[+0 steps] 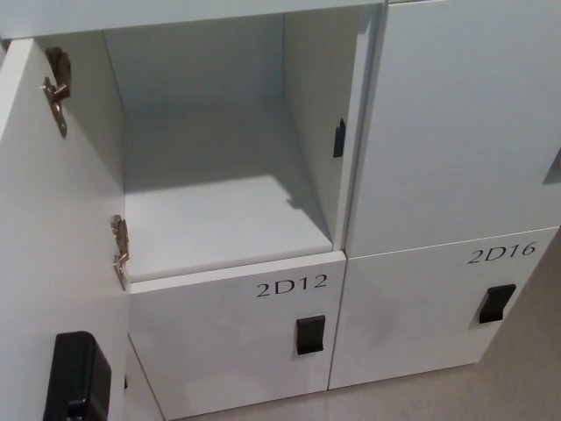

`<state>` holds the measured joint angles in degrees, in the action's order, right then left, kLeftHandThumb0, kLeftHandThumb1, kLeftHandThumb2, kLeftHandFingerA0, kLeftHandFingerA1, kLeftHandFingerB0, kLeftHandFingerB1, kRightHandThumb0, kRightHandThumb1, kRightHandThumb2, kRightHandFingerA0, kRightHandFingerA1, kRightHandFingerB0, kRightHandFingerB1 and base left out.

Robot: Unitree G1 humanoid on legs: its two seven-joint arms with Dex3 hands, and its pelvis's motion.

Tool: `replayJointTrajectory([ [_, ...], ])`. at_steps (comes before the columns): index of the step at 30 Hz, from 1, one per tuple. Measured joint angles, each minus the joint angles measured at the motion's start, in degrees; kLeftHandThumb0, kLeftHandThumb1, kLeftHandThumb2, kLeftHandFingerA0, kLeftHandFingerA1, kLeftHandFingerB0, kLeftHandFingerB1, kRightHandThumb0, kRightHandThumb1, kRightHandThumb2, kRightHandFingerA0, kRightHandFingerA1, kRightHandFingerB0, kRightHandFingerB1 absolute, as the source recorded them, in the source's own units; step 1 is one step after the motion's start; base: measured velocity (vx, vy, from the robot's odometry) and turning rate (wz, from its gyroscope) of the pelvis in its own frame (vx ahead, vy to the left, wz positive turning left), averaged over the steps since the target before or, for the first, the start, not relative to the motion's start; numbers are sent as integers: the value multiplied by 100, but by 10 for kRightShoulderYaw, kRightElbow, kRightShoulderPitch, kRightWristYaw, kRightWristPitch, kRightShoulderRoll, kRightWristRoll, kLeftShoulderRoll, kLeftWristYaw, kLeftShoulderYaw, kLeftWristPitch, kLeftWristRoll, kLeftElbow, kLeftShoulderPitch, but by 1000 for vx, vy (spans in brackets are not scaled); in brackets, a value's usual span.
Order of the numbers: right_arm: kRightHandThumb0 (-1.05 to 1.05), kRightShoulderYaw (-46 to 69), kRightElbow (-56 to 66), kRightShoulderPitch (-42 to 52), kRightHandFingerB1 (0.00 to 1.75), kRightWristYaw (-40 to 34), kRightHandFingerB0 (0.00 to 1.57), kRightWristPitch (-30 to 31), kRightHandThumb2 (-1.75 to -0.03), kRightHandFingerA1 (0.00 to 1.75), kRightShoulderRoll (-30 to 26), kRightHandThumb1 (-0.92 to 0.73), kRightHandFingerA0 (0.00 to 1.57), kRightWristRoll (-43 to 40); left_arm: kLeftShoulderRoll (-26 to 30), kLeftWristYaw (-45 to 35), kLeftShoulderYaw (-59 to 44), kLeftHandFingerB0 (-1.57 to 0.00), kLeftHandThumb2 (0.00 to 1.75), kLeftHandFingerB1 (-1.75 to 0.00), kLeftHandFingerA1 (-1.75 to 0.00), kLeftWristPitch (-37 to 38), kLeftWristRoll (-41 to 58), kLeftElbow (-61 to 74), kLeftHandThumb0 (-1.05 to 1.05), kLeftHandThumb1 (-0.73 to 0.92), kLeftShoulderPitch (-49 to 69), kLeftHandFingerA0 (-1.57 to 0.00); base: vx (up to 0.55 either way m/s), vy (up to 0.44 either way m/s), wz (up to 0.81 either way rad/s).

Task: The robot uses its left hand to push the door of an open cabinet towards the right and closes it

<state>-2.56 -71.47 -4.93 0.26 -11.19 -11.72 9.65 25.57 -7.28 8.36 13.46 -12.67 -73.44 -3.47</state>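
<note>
- While neither robot hand shows anywhere in this view, so I can't tell you whether either is loose, clenched or grasping, the white cabinet (456, 132) fills almost the whole picture.
- Biggest piece in play is the door (53, 228), swung wide open at the left edge, its inner face turned towards us and running from the top corner down out of the bottom of the picture.
- Next, the open compartment (219, 202): bare white walls, a pale shelf floor with a shadow falling across it.
- To its right sits a closed upper door (465, 114); below the opening is a closed door marked 2D12 (292, 285), and beside that one marked 2D16 (500, 254), each with a black recessed handle.
- Grey floor (526, 368) shows at the lower right.
- Low on the open door's inner face there's a black blocky fitting (77, 377); it looks fixed to the door, like a lock housing, though I can't be sure.
- Two metal hinges tie the door to the compartment's left wall: the upper hinge (58, 88) and the lower hinge (119, 250).
- Smallest of all, a dark catch slot (338, 138) on the compartment's right wall.
</note>
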Motion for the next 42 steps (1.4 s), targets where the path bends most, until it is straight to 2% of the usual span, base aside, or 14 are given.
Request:
replayJointTrajectory([
  [10,-59,-3,-20,-9,30,-5,22,-25,-70,35,0,-92,31,6,8,-2,6,-47,64,-35,-46,29,-11,-16,-67,77,-14,-50,0,0,0],
  [13,-58,-3,-22,-13,31,-5,22,-27,-71,36,0,-92,31,7,9,-1,-3,-42,66,-38,-52,33,-10,-17,-77,84,-15,-45,0,0,0],
  [15,-57,-4,-22,-14,31,-6,23,-28,-71,36,0,-92,32,8,8,8,-42,-36,67,-38,-53,33,4,-18,-83,90,-16,-44,0,0,0],
  [18,-57,-5,-23,-14,31,-7,23,-29,-71,36,2,-92,32,10,9,16,-92,-36,67,-38,-53,33,25,-18,-83,90,-16,-44,0,0,0],
  [19,-59,-5,-23,-14,31,-7,23,-29,-71,36,2,-92,31,10,11,22,-109,-24,69,-34,-48,33,32,-17,-88,92,-16,-30,0,0,0],
  [23,-59,-4,-23,-12,31,-7,23,-30,-71,36,2,-92,31,10,19,35,-165,-24,69,-34,-48,36,56,-15,-88,92,-16,-30,0,0,0],
  [24,-57,-4,-23,-11,31,-7,24,-30,-70,36,2,-92,32,10,21,37,-172,-28,72,-31,-37,37,60,-14,-88,92,-16,-34,0,0,0],
  [26,-56,-2,-24,-10,32,-7,23,-30,-70,36,2,-92,31,10,28,45,-188,-27,75,-30,-34,41,67,-11,-84,92,-22,-33,0,0,0],
  [27,-56,-1,-24,-13,32,-7,23,-30,-70,36,2,-92,31,10,36,55,-189,-27,75,-30,-34,49,66,-5,-84,92,-40,-33,0,0,0],
  [28,-55,0,-23,-15,32,-7,24,-30,-69,36,2,-92,31,10,40,60,-189,-26,70,-30,-33,53,66,0,-67,92,-49,-32,0,0,0],
  [31,-58,2,-22,-20,30,-7,22,-33,-70,35,2,-92,30,10,53,79,-185,-28,68,-30,-33,74,62,21,-68,91,-89,-35,0,0,0],
  [33,-57,1,-23,-18,31,-7,24,-33,-69,36,3,-92,33,11,52,87,-168,-27,68,-29,-32,89,57,63,-76,91,-141,-34,0,0,0],
  [36,-57,1,-23,-18,31,-7,24,-33,-69,36,4,-92,33,11,45,90,-152,-27,68,-29,-32,96,51,96,-76,91,-173,-34,0,0,0],
  [42,-58,5,-25,-10,31,-7,23,-33,-71,36,8,-92,32,11,-5,102,-83,-24,73,-30,-35,94,24,216,-77,92,-253,-35,5,0,5],
])
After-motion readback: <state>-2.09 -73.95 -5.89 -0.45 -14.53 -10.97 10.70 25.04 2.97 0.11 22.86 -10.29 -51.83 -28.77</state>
